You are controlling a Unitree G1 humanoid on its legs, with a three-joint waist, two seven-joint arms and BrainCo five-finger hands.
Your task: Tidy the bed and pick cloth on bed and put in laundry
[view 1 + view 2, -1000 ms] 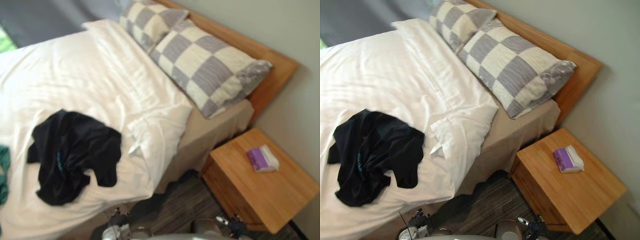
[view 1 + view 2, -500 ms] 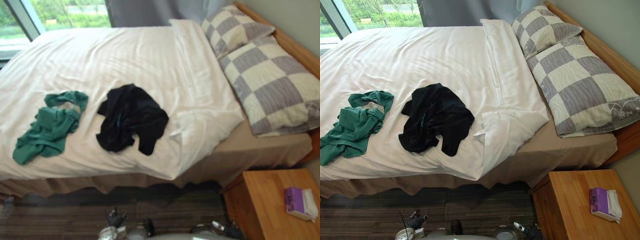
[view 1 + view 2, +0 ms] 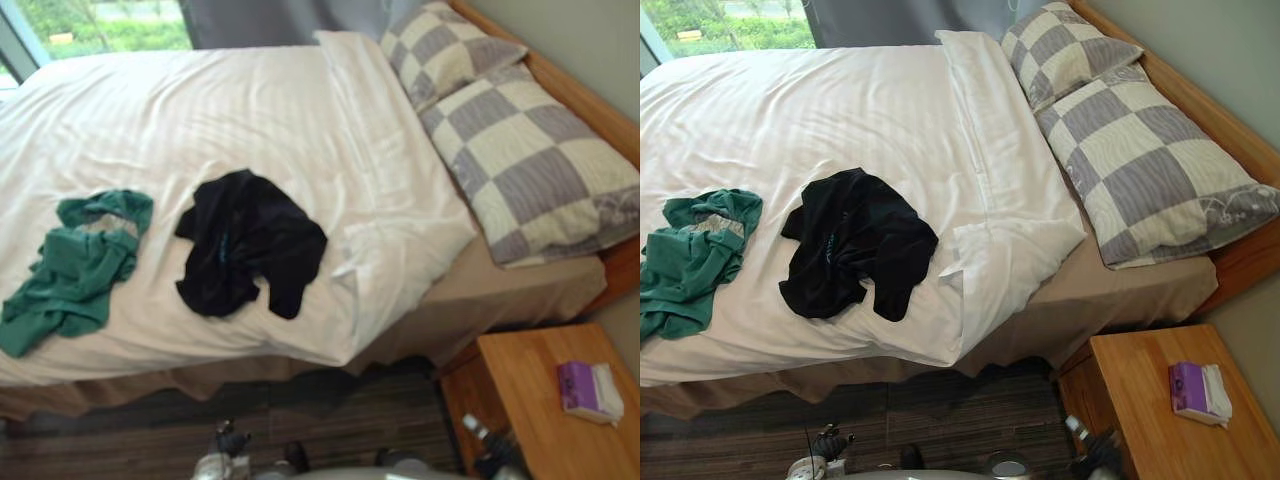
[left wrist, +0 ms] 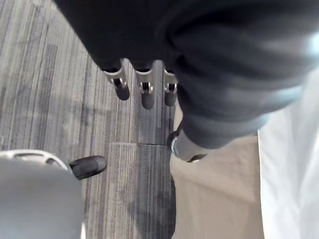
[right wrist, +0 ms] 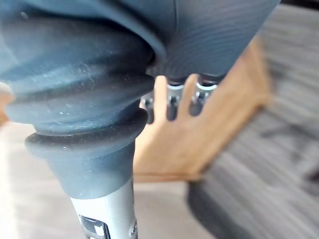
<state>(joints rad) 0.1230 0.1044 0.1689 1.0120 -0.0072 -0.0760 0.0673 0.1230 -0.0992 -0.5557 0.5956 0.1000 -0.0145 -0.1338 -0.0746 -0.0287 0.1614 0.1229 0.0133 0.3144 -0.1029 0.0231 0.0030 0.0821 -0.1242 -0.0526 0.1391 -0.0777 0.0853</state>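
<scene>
Crumpled green cotton cloth (image 3: pixel 690 262) and rumpled black fabric garment (image 3: pixel 855 245) lie on the white striped duvet (image 3: pixel 860 110); the left hand (image 4: pixel 147 97) and right hand (image 5: pixel 172 107) hang empty at the bedside.
At mid left the green cloth is soft and bunched, its long axis slanting from upper right to lower left, toward the near bed edge. Just right of it, apart, the black garment trails a lobe lower right. It lies straight up-frame from the left hand, whose fingers hang straight and relaxed over the grey striped floor (image 4: pixel 60 74), so I judge that arm nearer. Further right are two grey-and-cream checked pillows (image 3: pixel 1140 160), then the right hand, fingers loose, by the wooden nightstand (image 3: pixel 1140 400).
</scene>
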